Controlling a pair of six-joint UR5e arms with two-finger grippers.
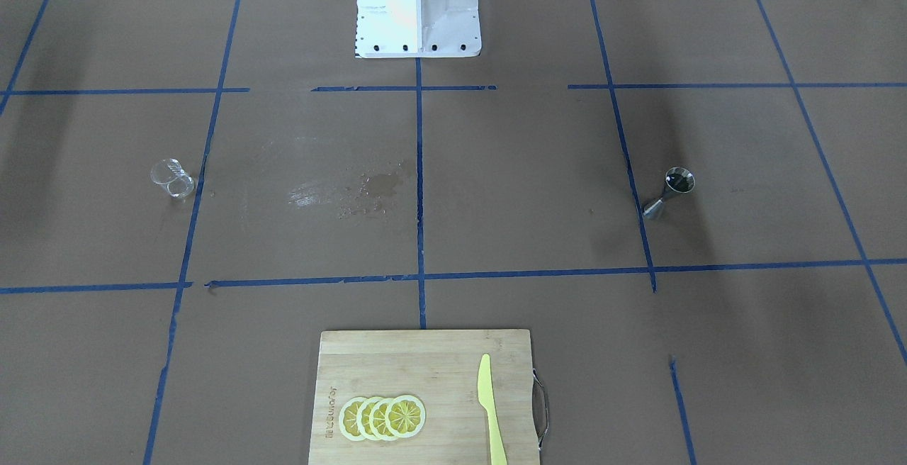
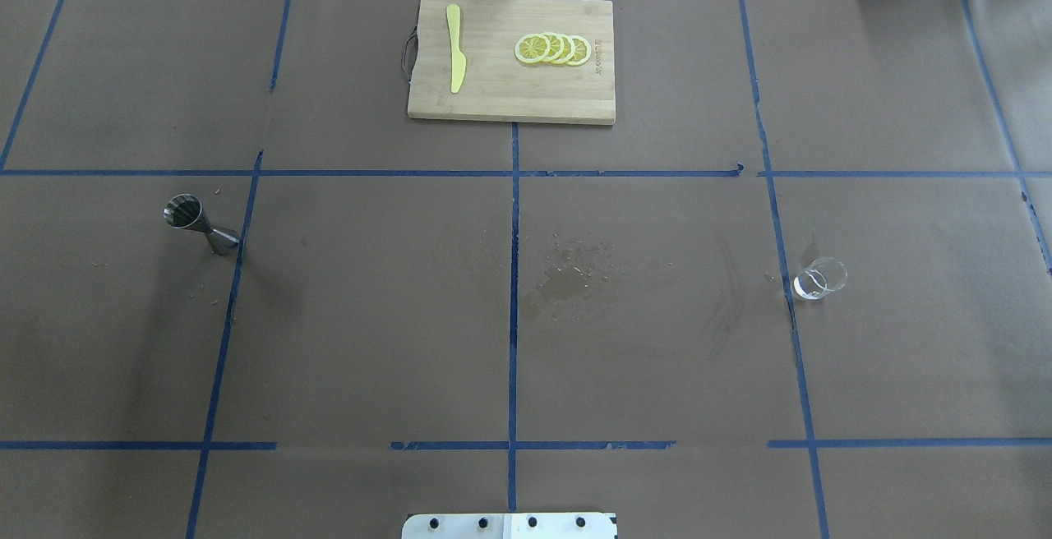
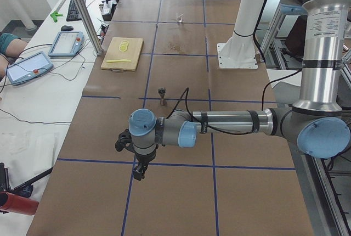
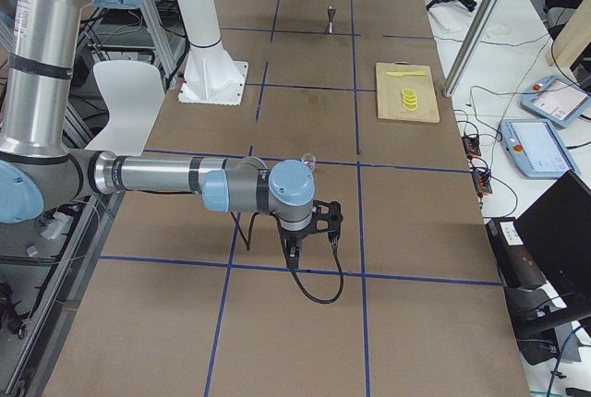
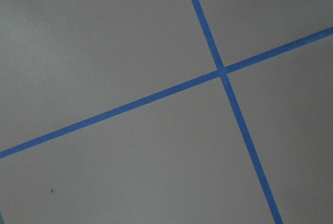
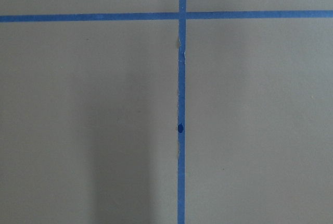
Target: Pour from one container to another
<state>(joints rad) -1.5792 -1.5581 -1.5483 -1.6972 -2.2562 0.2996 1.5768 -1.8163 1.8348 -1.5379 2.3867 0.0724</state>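
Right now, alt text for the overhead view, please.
A steel jigger stands left and a clear glass cup right on a brown, blue-taped table; beyond lies a cutting board with lemon slices and a yellow knife.

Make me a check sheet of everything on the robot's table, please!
Surface: brown paper table with blue tape lines; wet-looking stain near the middle.
Job's things: glass cup upright on the robot's right; jigger upright on its left.
Clutter: cutting board with lemon slices and a yellow knife.
Grippers: left gripper and right gripper hang over bare paper; both open.
Cables: black cable loops by the right gripper.
Surroundings: touchscreen pendants on a side table.
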